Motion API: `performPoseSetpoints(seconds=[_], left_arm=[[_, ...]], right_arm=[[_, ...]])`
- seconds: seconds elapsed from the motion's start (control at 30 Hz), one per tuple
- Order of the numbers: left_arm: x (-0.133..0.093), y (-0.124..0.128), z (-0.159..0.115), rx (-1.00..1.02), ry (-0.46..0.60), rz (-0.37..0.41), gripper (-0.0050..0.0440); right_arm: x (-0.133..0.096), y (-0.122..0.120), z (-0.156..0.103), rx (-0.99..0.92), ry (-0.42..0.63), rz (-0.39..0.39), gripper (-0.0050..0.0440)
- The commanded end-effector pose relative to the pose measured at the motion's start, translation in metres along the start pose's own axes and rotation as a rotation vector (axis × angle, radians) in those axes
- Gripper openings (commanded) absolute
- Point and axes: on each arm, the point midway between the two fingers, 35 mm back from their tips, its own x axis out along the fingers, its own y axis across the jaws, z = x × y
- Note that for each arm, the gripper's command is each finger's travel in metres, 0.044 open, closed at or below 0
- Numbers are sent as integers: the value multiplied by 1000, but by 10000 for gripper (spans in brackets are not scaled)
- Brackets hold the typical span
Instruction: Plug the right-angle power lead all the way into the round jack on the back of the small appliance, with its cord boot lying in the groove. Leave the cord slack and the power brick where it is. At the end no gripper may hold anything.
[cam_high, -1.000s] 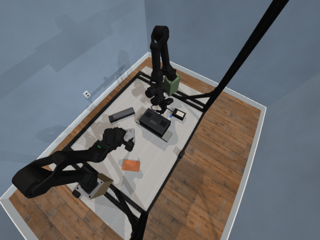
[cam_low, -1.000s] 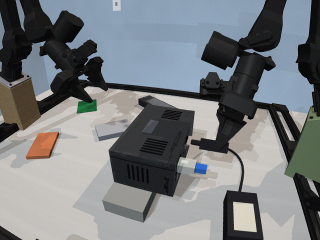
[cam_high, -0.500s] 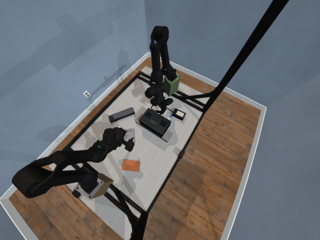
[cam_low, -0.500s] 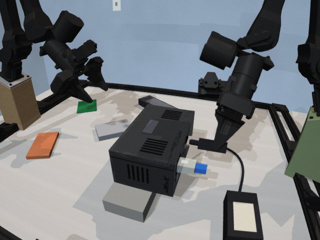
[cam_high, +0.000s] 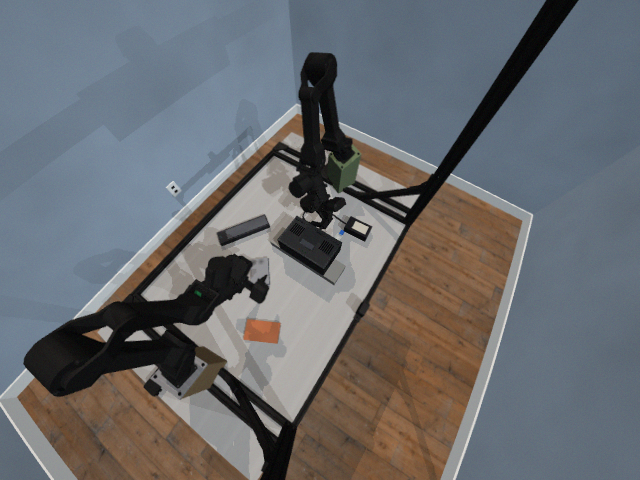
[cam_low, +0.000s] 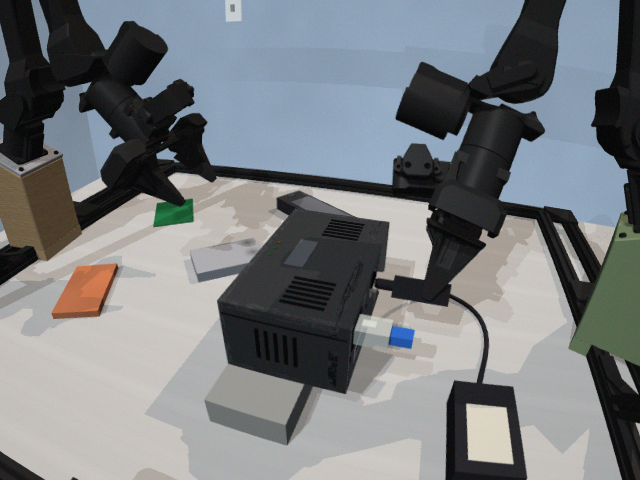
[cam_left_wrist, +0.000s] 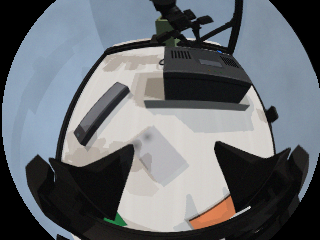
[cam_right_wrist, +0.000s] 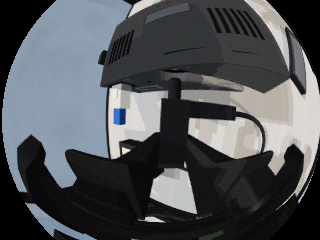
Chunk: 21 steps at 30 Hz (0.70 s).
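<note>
Right gripper (cam_high: 324, 223) (cam_low: 430, 297) (cam_right_wrist: 173, 140): I have it closed on the black plug body (cam_low: 410, 289) (cam_right_wrist: 173, 122) of the power lead.
Plug tip (cam_low: 384, 283) (cam_right_wrist: 174, 88): pointed at the appliance's back; I can't tell whether it has entered the jack.
Cord boot (cam_right_wrist: 212, 110): sticking out sideways, outside the appliance.
Cord (cam_low: 484, 335) (cam_right_wrist: 262, 132): curving in a loose bend to the power brick (cam_high: 366, 235) (cam_low: 455, 439) on the table.
Appliance (cam_high: 309, 244) (cam_low: 289, 273) (cam_left_wrist: 200, 75) (cam_right_wrist: 190, 40): on a grey slab (cam_high: 334, 272) (cam_low: 253, 400) (cam_left_wrist: 195, 105).
Blue-ended piece (cam_low: 401, 336) (cam_right_wrist: 119, 116): at the appliance's back, beside my plug.
Left gripper (cam_low: 198, 191) (cam_left_wrist: 174, 145): wide open, empty, above the table.
</note>
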Motion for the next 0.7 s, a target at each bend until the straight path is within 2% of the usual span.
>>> performPoseSetpoints(seconds=[0.0, 0.67], left_arm=[[0, 0, 0, -2, -1, -3, 400], [0, 0, 0, -2, -1, -3, 400]], right_arm=[[1, 1, 2, -4, 0, 7, 0], [1, 1, 4, -4, 0, 7, 0]])
